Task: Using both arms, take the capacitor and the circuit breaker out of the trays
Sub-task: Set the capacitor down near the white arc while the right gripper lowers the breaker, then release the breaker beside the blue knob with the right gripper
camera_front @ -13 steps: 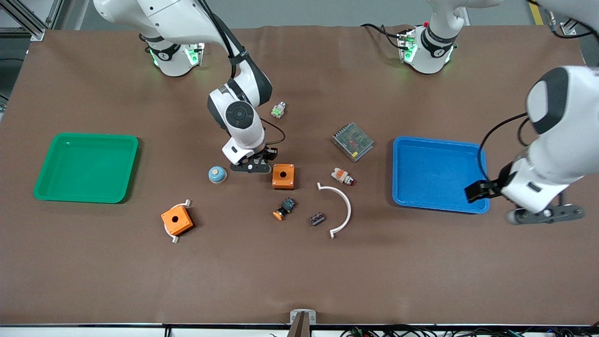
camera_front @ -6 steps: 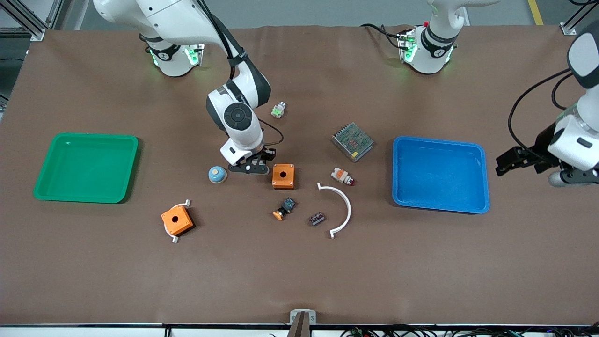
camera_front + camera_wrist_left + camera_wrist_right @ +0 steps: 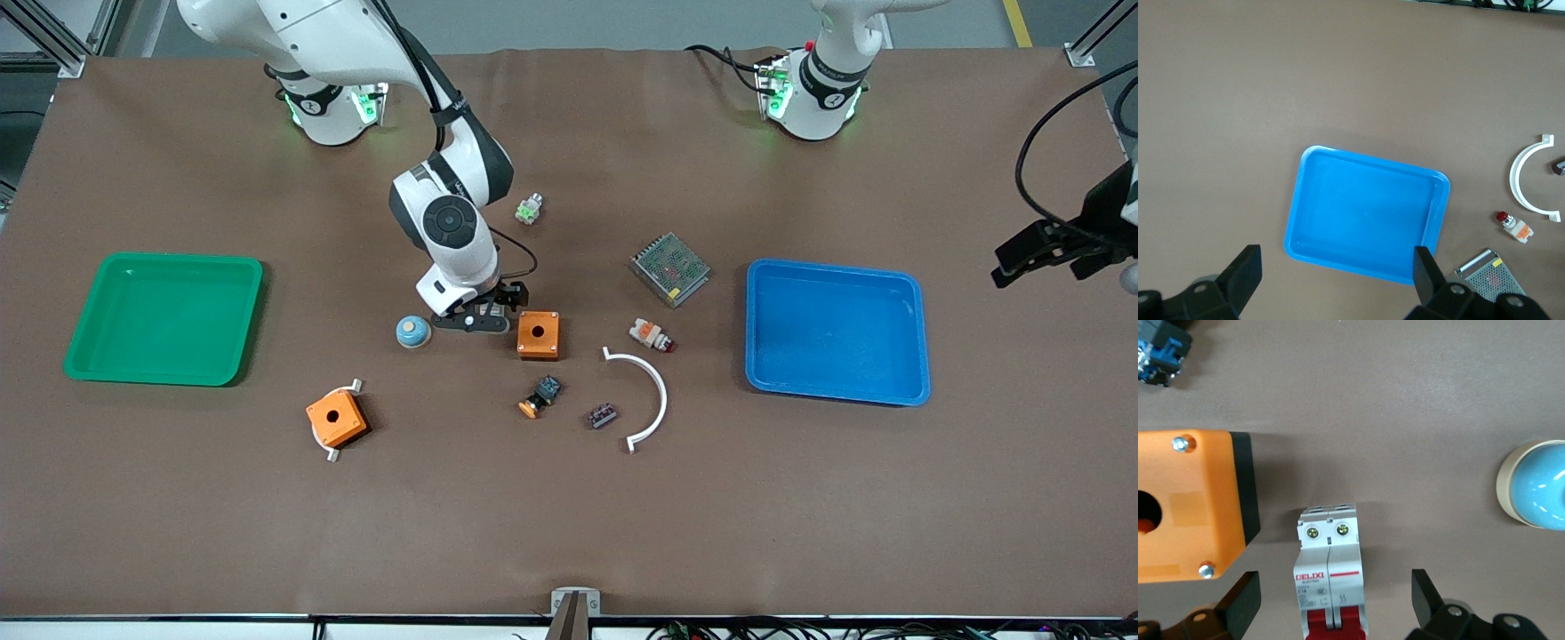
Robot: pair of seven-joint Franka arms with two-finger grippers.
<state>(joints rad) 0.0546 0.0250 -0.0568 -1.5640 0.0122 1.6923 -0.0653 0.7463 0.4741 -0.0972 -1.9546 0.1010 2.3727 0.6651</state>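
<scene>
The breaker (image 3: 1331, 577), a white-grey block with a red switch end, lies on the table beside an orange box (image 3: 1188, 507). My right gripper (image 3: 1335, 603) is open and low over it, with one finger on each side and not touching. In the front view the right gripper (image 3: 471, 320) hides the breaker. The capacitor (image 3: 603, 415), a tiny dark block with reddish marks, lies nearer the front camera, beside a white arc (image 3: 653, 391). My left gripper (image 3: 1336, 273) is open and empty, high over the table's left-arm end, past the blue tray (image 3: 836, 333). Its wrist (image 3: 1098, 236) shows at the front view's edge.
A green tray (image 3: 164, 316) sits at the right arm's end. A blue dome (image 3: 412, 332) is beside the right gripper. Around the middle lie a black-and-blue button (image 3: 540, 396), a white-and-orange cylinder (image 3: 651, 335), a mesh-covered box (image 3: 670, 268), a second orange box (image 3: 336, 420) and a small green part (image 3: 529, 210).
My left arm has swung up and away from the blue tray's near corner toward the table's left-arm end. My right gripper has shifted only slightly over the breaker.
</scene>
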